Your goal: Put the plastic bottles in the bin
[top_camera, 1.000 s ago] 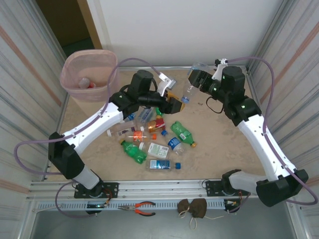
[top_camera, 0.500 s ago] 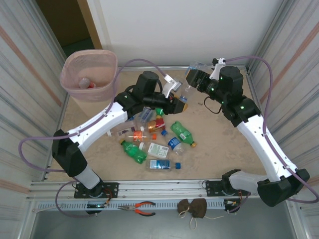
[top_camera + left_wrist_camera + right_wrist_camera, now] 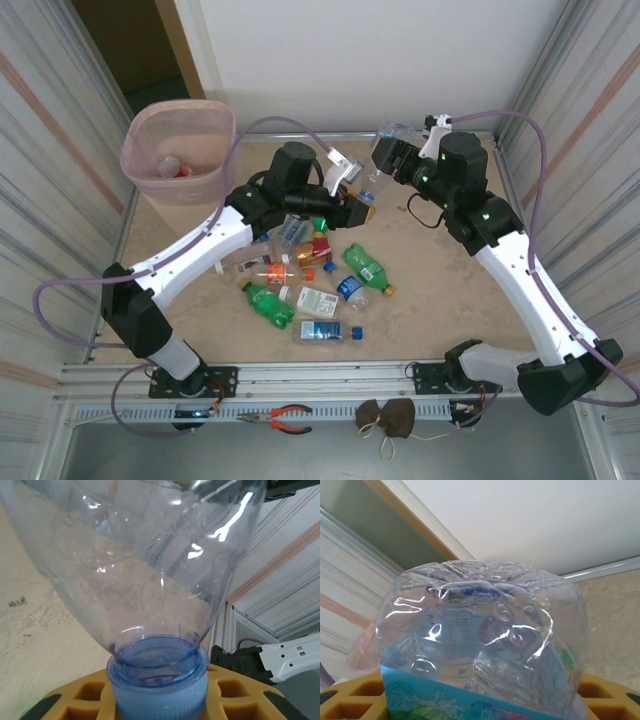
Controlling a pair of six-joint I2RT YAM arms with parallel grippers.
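Looking down from the top camera, a sandy worktop point(image 3: 440, 300) sits between ribbed metal walls, with a white wall at the back and a dark doorway in the upper left corner. One pink bin point(image 3: 178, 150) stands at the upper left, with at least one bottle lying inside it. A heap of bottles point(image 3: 310, 285) lies in the middle of the frame. I count about nine, three of them green, but some overlap, so the number is not sure. One more clear bottle point(image 3: 373, 183) hangs in the air just above the heap, between the two arms. The right fingers point(image 3: 385, 155) hold its upper end, and the left fingers point(image 3: 357, 207) are at its lower end. One pair of orange pliers point(image 3: 290, 418) lies on the rail at the bottom.

From the left wrist camera, the clear bottle points its blue cap point(image 3: 157, 685) down, and the cap touches a yellow pad point(image 3: 80, 702). I cannot tell if the left fingers squeeze the cap or only touch it.

From the right wrist camera, the bottom of the clear bottle, with its light blue label point(image 3: 420, 700), sits gripped between two yellow pads. The right fingers are partly closed around it, with the white wall behind.
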